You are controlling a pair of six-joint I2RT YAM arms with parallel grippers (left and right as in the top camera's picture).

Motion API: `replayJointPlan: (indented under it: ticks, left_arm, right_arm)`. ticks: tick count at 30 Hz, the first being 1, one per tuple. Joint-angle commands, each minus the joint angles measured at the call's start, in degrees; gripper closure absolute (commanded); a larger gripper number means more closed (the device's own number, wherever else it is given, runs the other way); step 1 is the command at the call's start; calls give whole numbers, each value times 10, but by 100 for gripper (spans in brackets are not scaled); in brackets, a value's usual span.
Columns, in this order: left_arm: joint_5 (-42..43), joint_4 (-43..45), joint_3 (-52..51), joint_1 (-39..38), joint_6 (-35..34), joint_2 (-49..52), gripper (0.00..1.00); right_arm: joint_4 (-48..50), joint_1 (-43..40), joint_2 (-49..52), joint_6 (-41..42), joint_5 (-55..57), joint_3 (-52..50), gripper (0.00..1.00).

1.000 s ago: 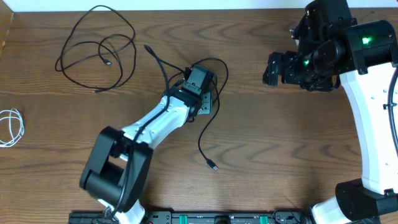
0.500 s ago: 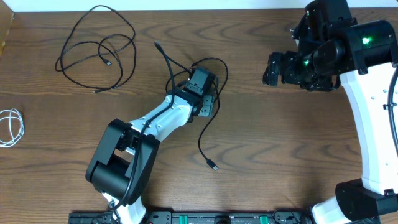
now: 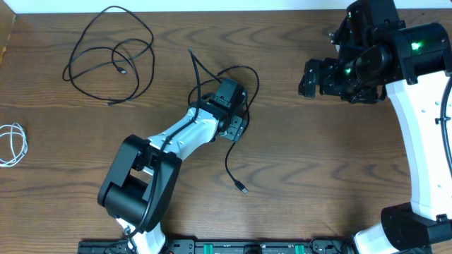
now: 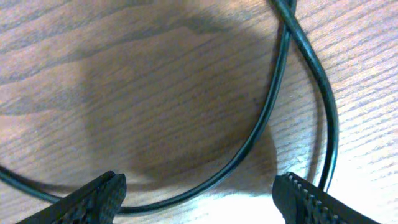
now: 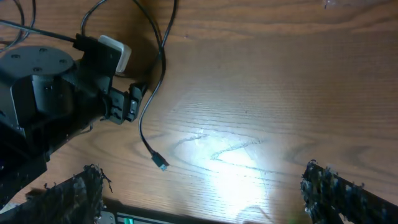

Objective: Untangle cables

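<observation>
A black cable loops around my left gripper mid-table, with one plug toward the front. In the left wrist view the left gripper is open and low over the wood, and a curve of this cable lies between its fingertips, not clamped. My right gripper is raised at the right, open and empty. Its view shows the cable's front plug. A second black cable lies looped at the back left. The white cable lies at the left edge.
My left arm stretches diagonally from its base at the front. The right arm's white column stands along the right side. A rail runs along the table's front edge.
The bend of my left arm's own cable has swung to the right. My left gripper has shifted slightly down and toward the front over the cable. The right arm has not moved.
</observation>
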Motion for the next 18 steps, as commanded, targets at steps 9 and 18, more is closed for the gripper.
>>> replayJointPlan:
  ticks: [9,18]
  left_arm:
    - [10,-13,-3,4,13,45,57]
    - [29,-89,2,3,-47,14,92]
  right_arm:
    - [-1,3,-6,-6,2,1,1]
    - [0,3,-6,-6,2,1,1]
